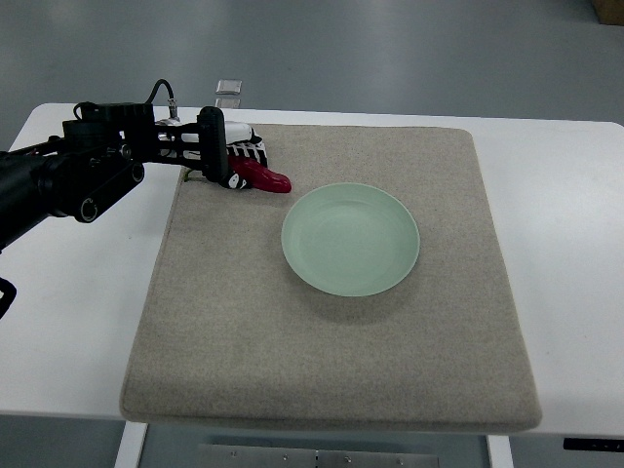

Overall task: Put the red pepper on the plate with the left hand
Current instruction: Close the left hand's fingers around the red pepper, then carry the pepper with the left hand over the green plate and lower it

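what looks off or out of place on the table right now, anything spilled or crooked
Nothing stands out. The pale green round plate sits empty and flat on the beige felt mat, which lies square on the white table. The left hand is at the small red pepper near the mat's far-left corner. No spills or damage show.

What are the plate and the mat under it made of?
Round pale green plate: looks like glazed ceramic or melamine, going by its smooth, evenly coloured surface with a soft sheen; can't tell which. Beige rectangular mat: likely felt or woven fabric, with a matte, fuzzy, flecked texture.

Red pepper (263,177) in hand's (234,156) grasp, beside empty pale-green plate (351,239)
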